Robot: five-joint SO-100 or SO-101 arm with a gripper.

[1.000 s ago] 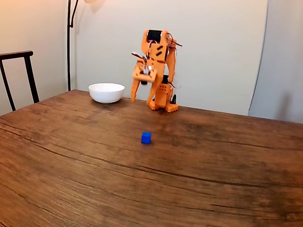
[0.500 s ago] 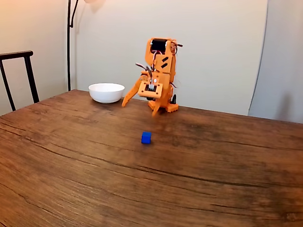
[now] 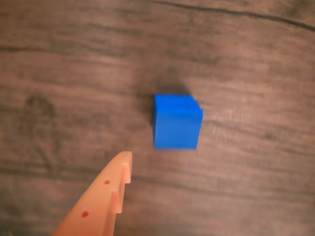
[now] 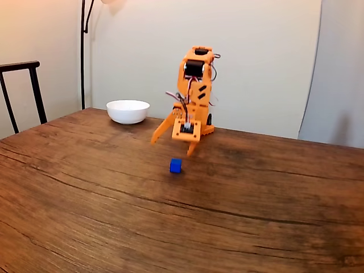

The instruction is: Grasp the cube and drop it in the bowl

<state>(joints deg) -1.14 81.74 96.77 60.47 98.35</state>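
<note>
One cube point(image 4: 176, 165), bright blue, resting alone on the brown wooden table point(image 4: 114, 216), out toward the middle of the board and well apart from everything but the arm. One bowl point(image 4: 128, 111), plain white, at the far edge of the table toward the left of the fixed view, well apart from the cube. One orange arm point(image 4: 195, 85), base at the far edge, bent forward and down over the wood. One gripper point(image 4: 172, 145) with two fingers spread wide, nothing between them, tips hanging just behind and above the cube without touching it; one fingertip out to the arm's right, the other close over the cube's far side. From the wrist view: the same cube point(image 3: 176, 122) near the middle of the picture, slightly blurred, flat on the grain, with a dark shadow at its upper edge; one orange finger point(image 3: 106, 196) reaching in from the lower left, tip just beside the cube but apart from it. One dark chair back point(image 4: 23, 91) at the left edge, one lamp pole point(image 4: 83, 51) against the pale wall.
</note>
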